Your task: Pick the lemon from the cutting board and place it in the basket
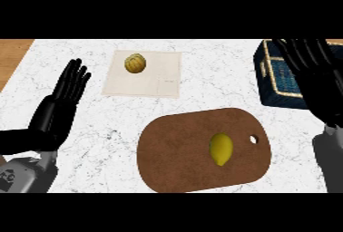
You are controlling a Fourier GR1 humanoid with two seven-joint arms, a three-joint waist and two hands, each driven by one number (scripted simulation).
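Note:
A yellow lemon [222, 149] lies on the brown cutting board [181, 154] at the front middle of the counter. The dark blue basket [281, 84] with a pale rim stands at the right, behind the board. My right hand [320, 77] hovers open over the basket's right side, fingers straight and pointing away, hiding part of it. It is well up and to the right of the lemon. My left hand [59, 106] rests open at the left edge, fingers up, far from the board.
A beige cloth [157, 81] lies at the back middle with a round yellow-brown fruit [135, 63] on it. The white marble counter [100, 149] ends in a wooden strip [13, 56] at the far left.

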